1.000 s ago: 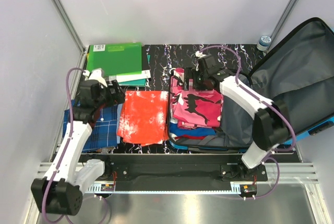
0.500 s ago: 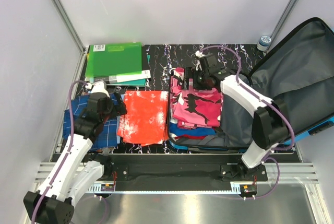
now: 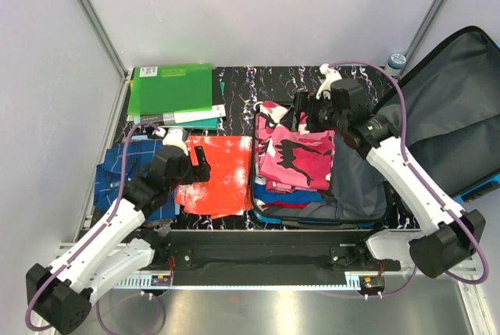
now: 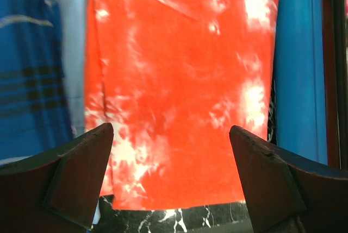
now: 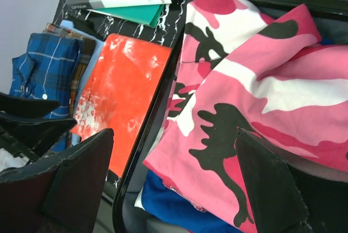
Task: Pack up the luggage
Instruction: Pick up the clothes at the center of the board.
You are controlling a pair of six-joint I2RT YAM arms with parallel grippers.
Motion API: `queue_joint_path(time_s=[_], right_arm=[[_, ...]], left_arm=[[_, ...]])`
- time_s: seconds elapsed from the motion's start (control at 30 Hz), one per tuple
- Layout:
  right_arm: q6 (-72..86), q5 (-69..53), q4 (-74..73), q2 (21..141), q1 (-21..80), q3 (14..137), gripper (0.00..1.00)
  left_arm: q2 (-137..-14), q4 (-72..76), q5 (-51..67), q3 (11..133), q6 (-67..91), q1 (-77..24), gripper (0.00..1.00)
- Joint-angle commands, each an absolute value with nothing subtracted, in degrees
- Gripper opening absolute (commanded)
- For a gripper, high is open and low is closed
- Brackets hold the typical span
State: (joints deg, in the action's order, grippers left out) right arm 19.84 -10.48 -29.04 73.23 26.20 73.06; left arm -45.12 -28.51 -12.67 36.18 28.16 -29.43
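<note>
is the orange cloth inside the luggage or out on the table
Out: the orange cloth lies flat on the table, beside the open luggage.

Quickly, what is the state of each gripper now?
Left gripper: open, empty, above the orange cloth.
Right gripper: open, empty, above the pink camouflage garment.

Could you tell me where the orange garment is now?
Top view, left of centre: the orange garment lies on the table between the blue plaid shirt and the luggage.
</note>
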Motion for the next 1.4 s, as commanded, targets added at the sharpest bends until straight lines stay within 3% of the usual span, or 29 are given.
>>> queue_joint_path(time_s=[0.0, 0.17, 0.43, 0.77, 1.27, 1.37], right_arm=[[20.6, -13.4, -29.5, 71.5, 26.6, 70.2, 0.98], [19.7, -12.0, -29.5, 69.5, 26.6, 68.2, 0.99], [17.8, -12.7, -29.1, 68.0, 26.5, 66.0, 1.0], [16.3, -14.3, -28.7, 65.5, 26.5, 64.7, 1.0], [14.2, -15.9, -28.7, 63.6, 26.5, 64.5, 1.0], [13.9, -16.1, -28.7, 63.0, 26.5, 64.5, 1.0]], left_arm=[[-45.2, -24.6, -11.7, 33.5, 31.7, -33.4, 0.92], [-43.7, -23.1, -15.3, 29.3, 36.0, -43.4, 0.91], [-41.9, -16.3, -18.6, 22.9, 28.7, -55.2, 0.94], [-52.0, -5.3, -18.7, 20.7, 23.3, -59.6, 0.95], [-60.0, -10.4, -24.8, 23.8, 30.7, -68.3, 0.97], [-63.0, -14.1, -30.4, 25.9, 33.9, -69.3, 0.98]])
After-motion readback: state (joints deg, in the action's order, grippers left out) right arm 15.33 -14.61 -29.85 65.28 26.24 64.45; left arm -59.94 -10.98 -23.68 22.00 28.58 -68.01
